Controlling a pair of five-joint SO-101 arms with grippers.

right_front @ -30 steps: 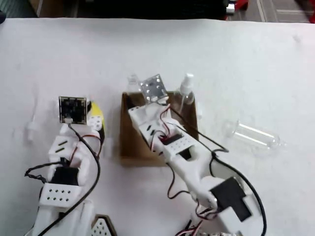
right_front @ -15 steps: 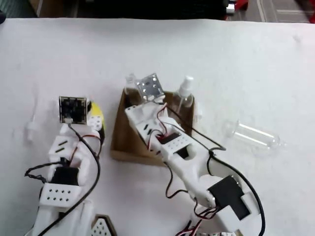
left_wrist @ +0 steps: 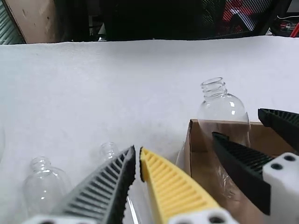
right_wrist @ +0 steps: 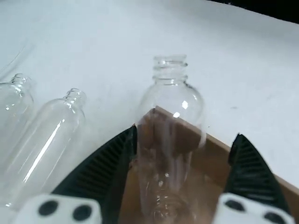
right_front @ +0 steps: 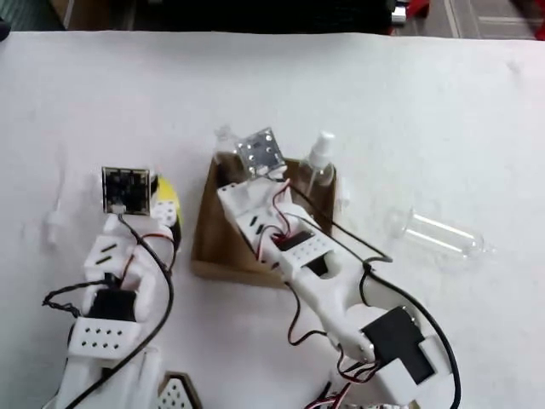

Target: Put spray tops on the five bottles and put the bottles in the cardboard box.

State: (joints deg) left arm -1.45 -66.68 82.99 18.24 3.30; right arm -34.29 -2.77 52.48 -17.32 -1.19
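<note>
White cloth-covered table (right_front: 443, 102) as I see it from the remote station, with both arms on it. My right arm (right_front: 319, 277) stretches over the cardboard box (right_front: 203, 249), which sits near the table's middle. My left arm (right_front: 115, 281) stands beside the box on its left. An uncapped bottle (right_wrist: 169, 154) stands upright in one far corner of the box. A bottle with a spray top (right_front: 320, 164) stands upright at the other far corner. A third bottle (right_front: 443, 234), also without a top, lies on its side on the table well to the right of the box. Two more topless bottles (right_wrist: 46, 135) rest next to each other on the table just outside the box. The right claw (right_wrist: 186, 134) is spread wide, its black fingers (right_wrist: 110, 161) on either side of the uncapped bottle. I cannot tell whether either finger touches it. The left claw (left_wrist: 138, 156) has its grey and yellow fingers almost together and grips nothing.
</note>
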